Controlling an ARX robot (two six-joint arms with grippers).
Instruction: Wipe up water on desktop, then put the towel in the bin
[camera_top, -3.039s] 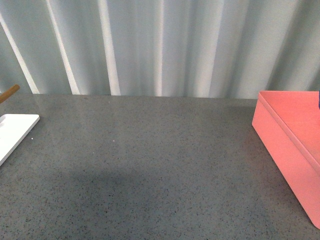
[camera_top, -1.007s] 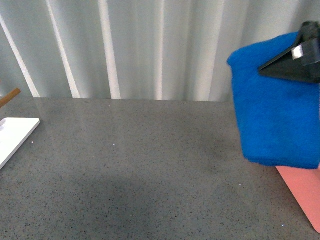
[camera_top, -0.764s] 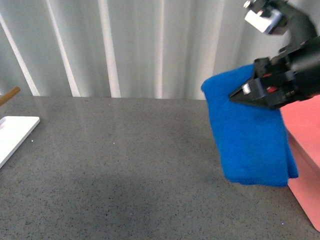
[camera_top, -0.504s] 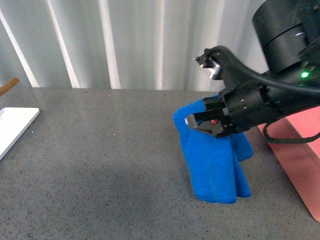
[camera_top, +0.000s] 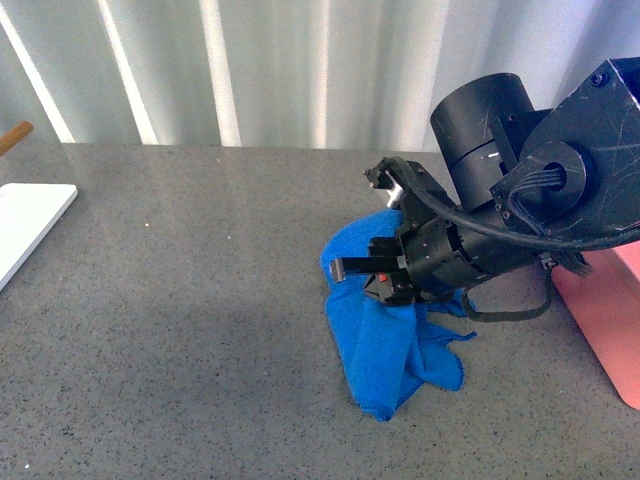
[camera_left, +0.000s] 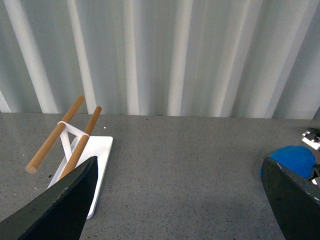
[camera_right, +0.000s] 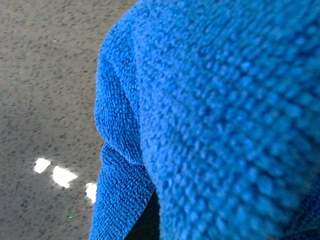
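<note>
My right gripper (camera_top: 362, 276) is shut on the blue towel (camera_top: 380, 345), whose lower folds rest crumpled on the grey speckled desktop (camera_top: 200, 290) right of the middle. The towel fills the right wrist view (camera_right: 220, 115), with a strip of desktop (camera_right: 45, 90) beside it carrying small bright glints (camera_right: 62, 176). The towel's edge also shows in the left wrist view (camera_left: 292, 159). The pink bin (camera_top: 610, 320) stands at the right edge, partly hidden by the right arm. My left gripper (camera_left: 182, 210) is open and empty above the desktop, its two dark fingers (camera_left: 60, 210) far apart.
A flat white tray (camera_top: 25, 235) lies at the left edge of the desktop; in the left wrist view it (camera_left: 97, 165) carries a stand of two wooden rods (camera_left: 75, 135). A pale pleated curtain (camera_top: 250, 70) closes off the back of the desktop.
The right arm has swung in from the right with the towel and lowered it from mid-air onto the desktop. The front view has tilted slightly downward.
</note>
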